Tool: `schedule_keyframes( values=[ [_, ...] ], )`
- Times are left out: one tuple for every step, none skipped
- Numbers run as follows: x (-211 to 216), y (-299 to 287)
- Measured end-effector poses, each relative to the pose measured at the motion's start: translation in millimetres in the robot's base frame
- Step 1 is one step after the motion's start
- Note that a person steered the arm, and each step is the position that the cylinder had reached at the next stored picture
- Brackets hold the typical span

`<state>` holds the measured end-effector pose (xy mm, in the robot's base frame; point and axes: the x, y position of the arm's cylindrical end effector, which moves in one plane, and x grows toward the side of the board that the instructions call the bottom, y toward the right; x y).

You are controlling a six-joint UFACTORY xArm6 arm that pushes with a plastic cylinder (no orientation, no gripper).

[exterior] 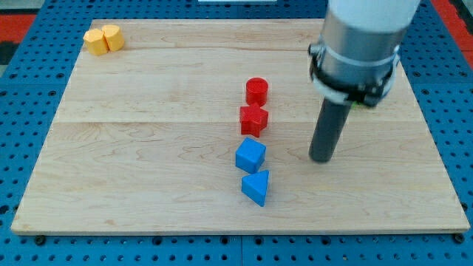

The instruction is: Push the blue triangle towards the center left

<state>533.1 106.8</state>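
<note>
On a pale wooden surface (148,148) set over a blue pegboard, my tip (321,158) stands at the right of centre, apart from every block. This arm ends in a plain dark rod, so there are no jaws to spread or press; nothing is held.

The task's piece, the small blue triangular block (256,187), lies just right of middle in the lower part of the frame, near the surface's bottom edge. Just above it sits a blue cube-like block (250,155), close enough that the two look nearly touching. Above that come a red star-shaped block (253,119) and a red cylinder (256,91), the four forming a rough column. Two yellow blocks (103,38), shape hard to tell, rest together in the upper left corner.

The tip is to the right of the triangle and a little higher in the frame, level with the blue cube rather than the triangle. To do the push well, it would likely first need to drop toward the bottom of the frame until it sits directly right of the triangle, then travel left and slightly upward. Contact should fall on the triangle's right face near its middle, since an off-centre touch could spin it or send it into the blue cube. The left half of the surface looks open, so the path appears unobstructed.
</note>
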Motion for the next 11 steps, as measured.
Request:
schedule_keyframes(
  values=[
    [29.8,-31.4],
    [29.9,-74.1],
    [33.2,-81.5],
    [36.6,-81.5],
    [47.5,-81.9],
    [40.2,-132.1],
    [12.6,-170.5],
    [-11.4,-169.6],
    [-48.1,-169.6],
    [-80.2,-181.1],
    [-83.8,-207.0]
  ],
)
